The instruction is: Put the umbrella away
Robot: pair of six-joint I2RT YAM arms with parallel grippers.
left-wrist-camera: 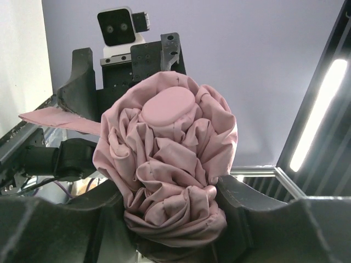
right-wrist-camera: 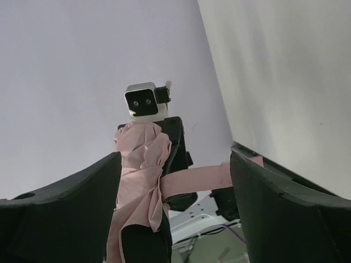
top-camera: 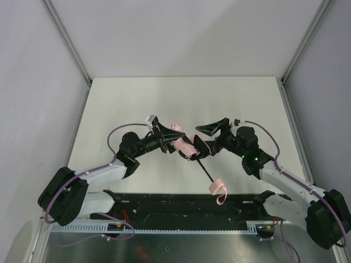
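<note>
The umbrella (top-camera: 181, 143) is folded, its pale pink fabric bunched in the middle of the table. A thin black shaft (top-camera: 205, 171) runs toward me to the small pink handle (top-camera: 218, 192). My left gripper (top-camera: 166, 140) is shut on the bunched fabric (left-wrist-camera: 170, 164), which fills the gap between its jaws. My right gripper (top-camera: 207, 137) faces it from the right with its jaws wide apart. In the right wrist view a flat pink strap (right-wrist-camera: 197, 179) stretches from the fabric bundle (right-wrist-camera: 140, 164) across that gap to the right finger (right-wrist-camera: 274, 208). Nothing is pinched there.
The white tabletop (top-camera: 181, 98) is boxed in by grey walls with aluminium posts (top-camera: 68, 41). A black rail (top-camera: 181, 205) and the arm bases line the near edge. Both arms' cables (top-camera: 118, 134) loop above the table.
</note>
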